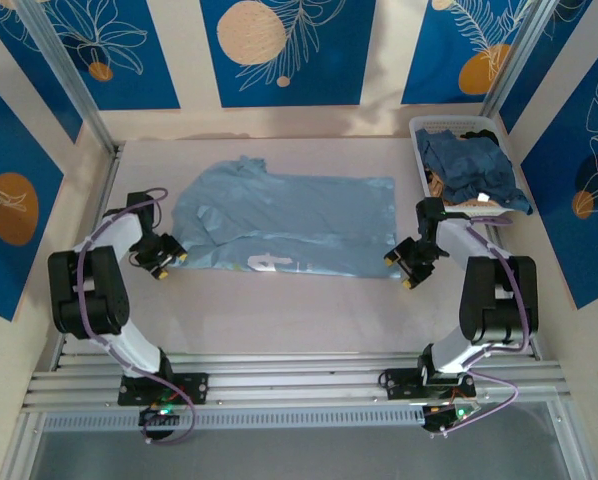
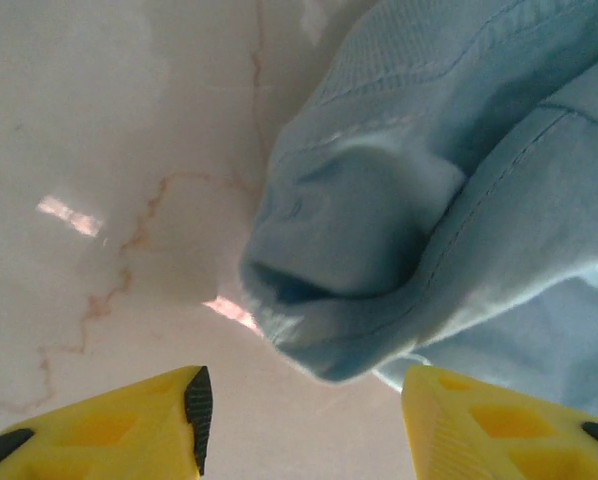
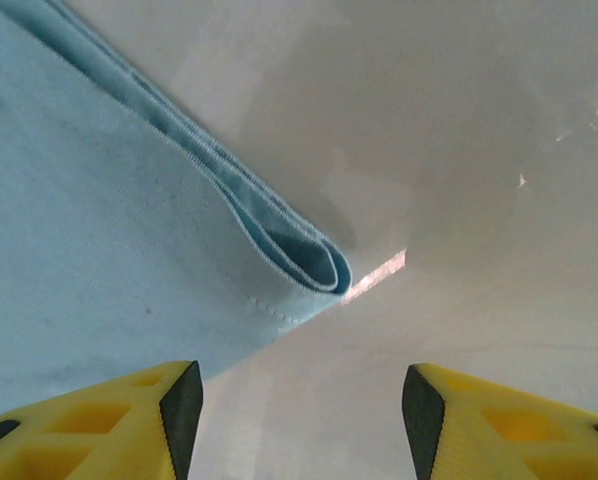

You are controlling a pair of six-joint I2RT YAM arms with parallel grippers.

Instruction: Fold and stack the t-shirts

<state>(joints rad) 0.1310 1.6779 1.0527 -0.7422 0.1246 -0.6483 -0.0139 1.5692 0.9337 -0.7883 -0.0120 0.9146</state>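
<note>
A light blue t-shirt [image 1: 284,225] lies folded lengthwise across the middle of the table, a bit of white lettering showing at its near edge. My left gripper [image 1: 165,256] hovers open just off its left end. Through the left wrist camera, a bunched sleeve or shoulder [image 2: 379,280] hangs just ahead of the yellow fingers [image 2: 169,420], with nothing between them. My right gripper [image 1: 411,260] is open at the shirt's near right corner. In the right wrist view the folded hem corner [image 3: 299,260] lies just ahead of the fingers [image 3: 174,410], apart from them.
A white mesh basket [image 1: 454,128] at the back right holds darker blue t-shirts [image 1: 474,165] spilling over its near rim. Padded walls with blue panels enclose the table. Bare pale tabletop [image 1: 289,310] stretches between the shirt and the arm bases.
</note>
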